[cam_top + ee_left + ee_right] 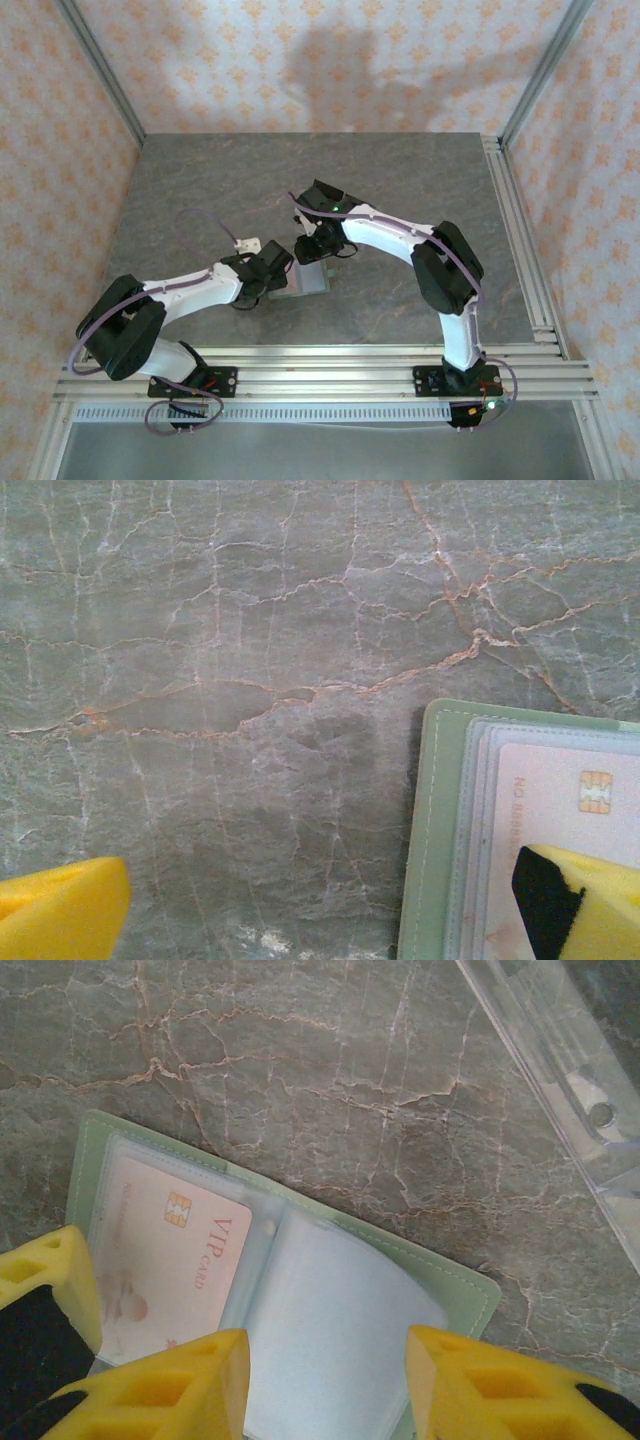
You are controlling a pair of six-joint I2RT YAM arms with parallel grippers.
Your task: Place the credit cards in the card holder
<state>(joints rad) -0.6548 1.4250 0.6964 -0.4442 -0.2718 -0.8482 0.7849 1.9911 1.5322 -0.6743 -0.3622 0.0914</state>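
Lying open and flat on the grey marbled table (200,190), the card holder (312,283) sits near the middle of the surface, between the two wrists in the top view. The left gripper (268,268) is at its left edge and the right gripper (318,247) just beyond its far edge. In the right wrist view the sage-green cover frames two clear plastic pockets. One credit card (175,1260), pale pink with a gold chip and the words VIP CARD, lies in the left pocket, apparently under the plastic. The right pocket looks cloudy. In that view the right gripper's pincer is partly open, its two yellow fingers (170,1390) hanging above the near edge of the holder with nothing between them. A third yellow finger with a black pad, the left gripper's, sits at the card's outer end. From the left wrist camera, the left gripper's pincer is spread wide. One yellow finger (60,915) is over bare table and the other overlaps the corner of the card below the chip, though I cannot tell whether it presses down. A clear stand (560,1080) lies on the table well apart from the holder, toward the upper right of the right wrist view.
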